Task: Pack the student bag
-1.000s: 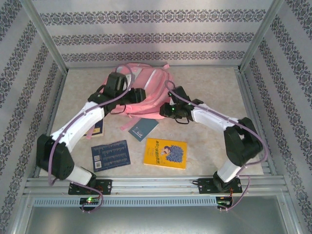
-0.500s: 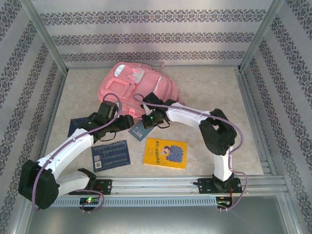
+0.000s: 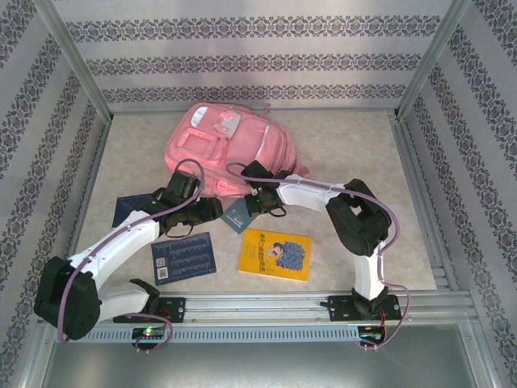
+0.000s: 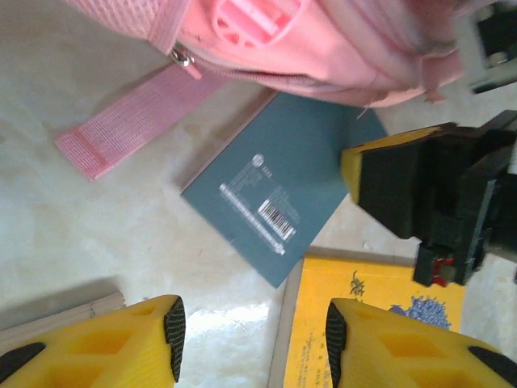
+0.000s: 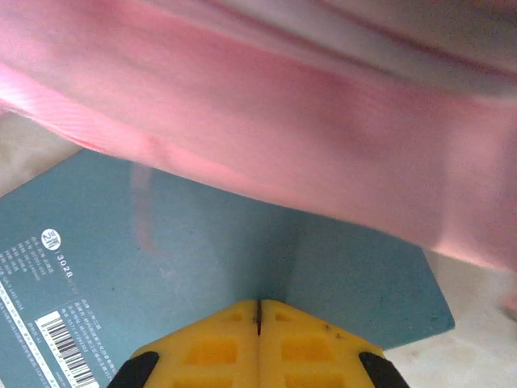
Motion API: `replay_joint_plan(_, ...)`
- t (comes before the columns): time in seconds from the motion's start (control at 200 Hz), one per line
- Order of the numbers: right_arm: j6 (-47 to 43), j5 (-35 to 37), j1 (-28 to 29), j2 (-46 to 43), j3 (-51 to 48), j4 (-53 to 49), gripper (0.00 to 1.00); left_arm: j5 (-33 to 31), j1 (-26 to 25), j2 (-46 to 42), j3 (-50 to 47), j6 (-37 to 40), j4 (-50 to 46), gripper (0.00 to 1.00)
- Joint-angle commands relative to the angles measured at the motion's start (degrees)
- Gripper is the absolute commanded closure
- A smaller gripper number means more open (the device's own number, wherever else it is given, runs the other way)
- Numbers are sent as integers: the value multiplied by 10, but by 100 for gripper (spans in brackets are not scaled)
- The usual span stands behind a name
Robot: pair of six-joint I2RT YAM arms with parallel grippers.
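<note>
The student bag (image 3: 230,141), a big pink backpack, lies flat at the back of the table, front pockets up. Its lower edge fills the top of the left wrist view (image 4: 339,48) and the right wrist view (image 5: 283,121). A teal book (image 3: 237,217) lies just in front of it, one corner tucked under the bag's edge. My right gripper (image 5: 258,304) is shut, its tips resting on the teal book (image 5: 186,259) with nothing between them. My left gripper (image 4: 254,339) stands open above the bare table, short of the teal book (image 4: 283,182), with the right gripper (image 4: 412,190) opposite it.
A yellow book (image 3: 275,253) lies in front of the teal one, a blue book (image 3: 184,257) to its left, and a dark blue book (image 3: 128,210) partly under my left arm. A pink strap (image 4: 129,121) trails on the table. Patterned walls and metal rails enclose the table.
Both arms have left the bag, which now lies flat, and have come down to the teal book. The right gripper has shut.
</note>
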Motion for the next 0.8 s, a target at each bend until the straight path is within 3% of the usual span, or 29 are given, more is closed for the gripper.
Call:
replay_joint_plan(0.0,38,25,-22,-6,-66,-26,100,6,-21,27,16,17,-14,50)
replay_joint_plan(0.21,83,-1,-6,-64,-134,13,100,3,-56,118,44,3,9,50)
replay_joint_plan(0.435,97,-20,-11,-133,-160,12,100,3,-59,183,64,-5,60,51)
replay_joint_plan(0.61,69,-81,-72,-204,-178,41,60,8,-59,237,107,4,76,52)
replay_joint_plan(0.794,26,-159,-137,-144,-139,58,40,9,-59,276,128,6,82,53)
